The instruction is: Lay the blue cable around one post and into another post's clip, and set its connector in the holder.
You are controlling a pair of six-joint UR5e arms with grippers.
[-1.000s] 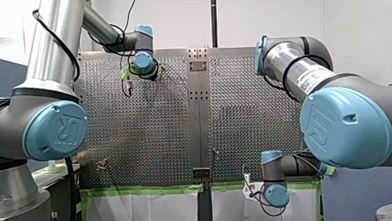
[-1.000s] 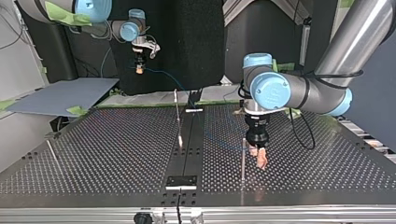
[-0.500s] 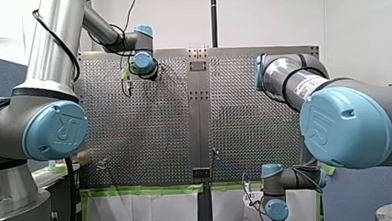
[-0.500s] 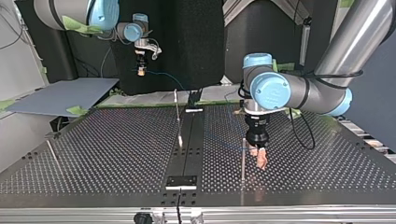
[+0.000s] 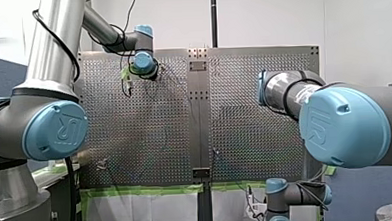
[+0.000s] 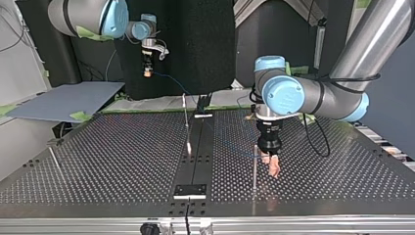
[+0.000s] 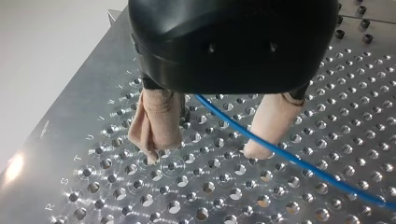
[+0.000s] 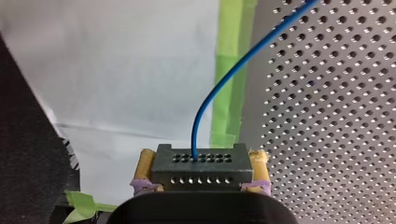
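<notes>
Right wrist view: blue cable [image 8: 201, 112], blk perforated connector [image 8: 201, 169].

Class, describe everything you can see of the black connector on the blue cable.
The connector is a black rectangular block, plastic-looking, with two rows of small holes. The blue cable enters one hole in the row farther from the tool. My right tool clamps it between yellow pads, held level, off the table.
</notes>
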